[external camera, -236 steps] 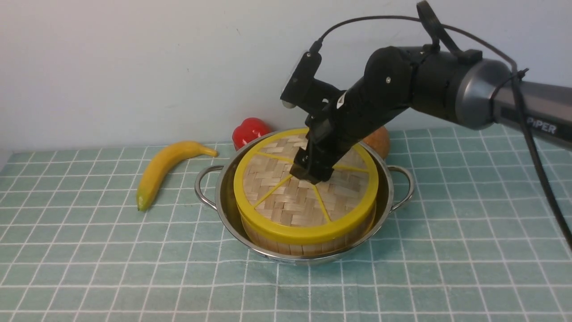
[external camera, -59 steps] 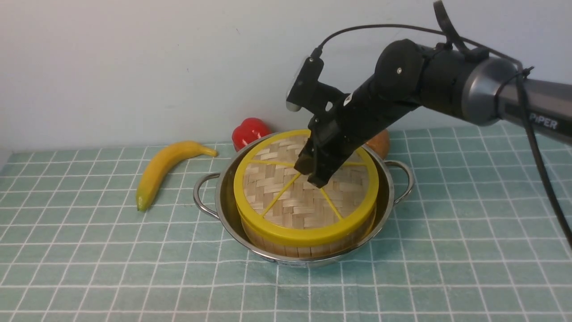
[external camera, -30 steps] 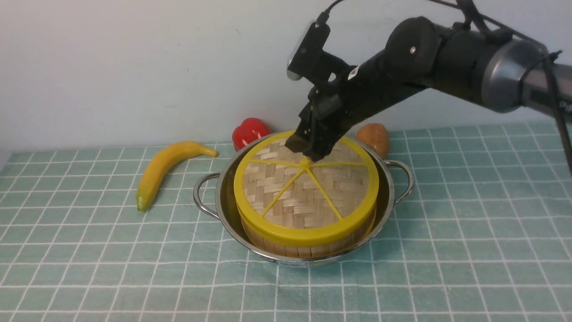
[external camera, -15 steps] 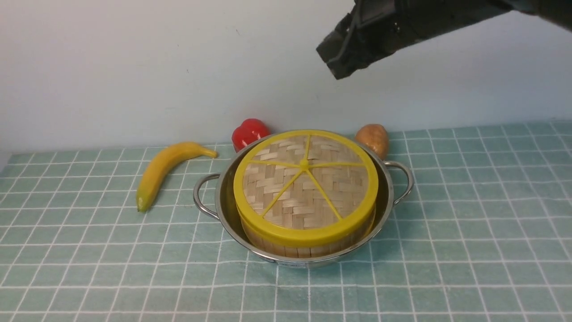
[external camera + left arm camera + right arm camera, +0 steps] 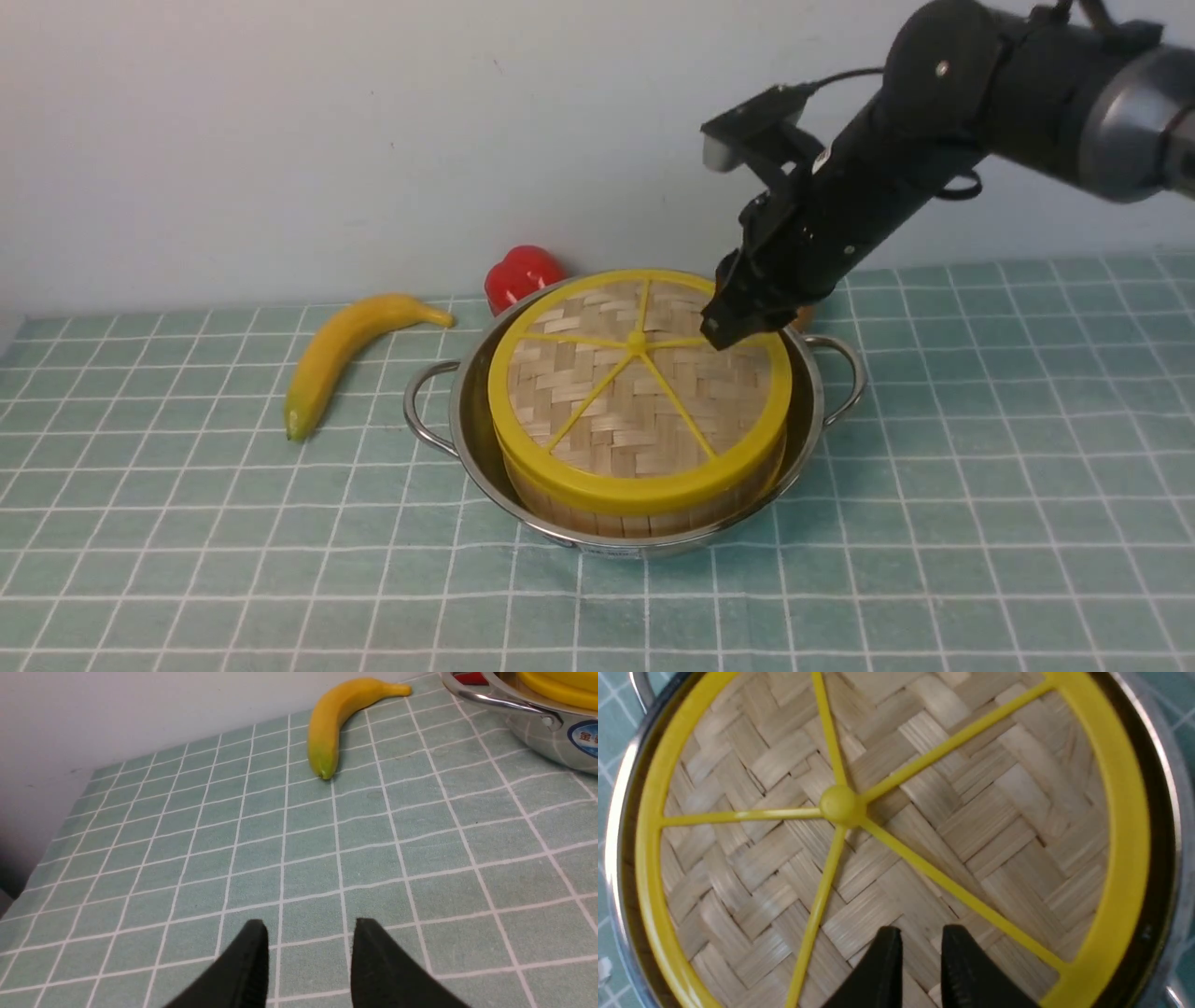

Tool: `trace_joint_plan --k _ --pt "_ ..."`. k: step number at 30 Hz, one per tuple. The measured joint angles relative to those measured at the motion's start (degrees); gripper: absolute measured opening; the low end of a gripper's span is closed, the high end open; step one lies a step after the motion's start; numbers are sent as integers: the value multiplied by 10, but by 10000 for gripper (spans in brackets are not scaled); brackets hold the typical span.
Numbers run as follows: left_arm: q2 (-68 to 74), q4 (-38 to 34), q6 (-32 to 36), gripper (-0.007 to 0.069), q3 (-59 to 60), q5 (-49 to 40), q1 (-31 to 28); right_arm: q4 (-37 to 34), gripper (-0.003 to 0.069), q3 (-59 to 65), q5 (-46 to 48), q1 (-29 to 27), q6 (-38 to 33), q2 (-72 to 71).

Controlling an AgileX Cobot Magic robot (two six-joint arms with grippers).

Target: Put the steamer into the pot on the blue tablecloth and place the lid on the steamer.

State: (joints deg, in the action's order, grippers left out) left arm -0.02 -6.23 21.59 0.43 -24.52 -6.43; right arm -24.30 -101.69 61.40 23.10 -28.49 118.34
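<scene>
Sitting flat on the steamer (image 5: 644, 509) inside the pot (image 5: 803, 411) on the blue tablecloth (image 5: 980, 523), the lid (image 5: 616, 411) had been released: the right gripper (image 5: 733, 329), earlier on its centre knob (image 5: 841, 805), now hovered beside it, jaws narrowly parted, empty. Left gripper (image 5: 308, 933) idle, open. Task not yet complete

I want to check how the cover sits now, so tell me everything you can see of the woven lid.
The lid is a flat round disc of pale woven bamboo strips with a thick yellow rim, five thin yellow spokes and a small yellow knob at its centre. It lies level on top of the steamer, which sits inside the pot, and its rim matches the basket's edge all round. Nothing grips it: the right tool hangs above its far right part, fingers close together with a narrow gap, apart from the knob.
</scene>
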Motion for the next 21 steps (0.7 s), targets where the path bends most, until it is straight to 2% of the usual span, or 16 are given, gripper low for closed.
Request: trace_joint_plan --k 11,21 --pt "0 0 0 243 0 0 0 -15 156 0 -66 42 -48 22" --pt "0 0 0 243 0 0 0 -28 165 0 -101 43 -51 21"
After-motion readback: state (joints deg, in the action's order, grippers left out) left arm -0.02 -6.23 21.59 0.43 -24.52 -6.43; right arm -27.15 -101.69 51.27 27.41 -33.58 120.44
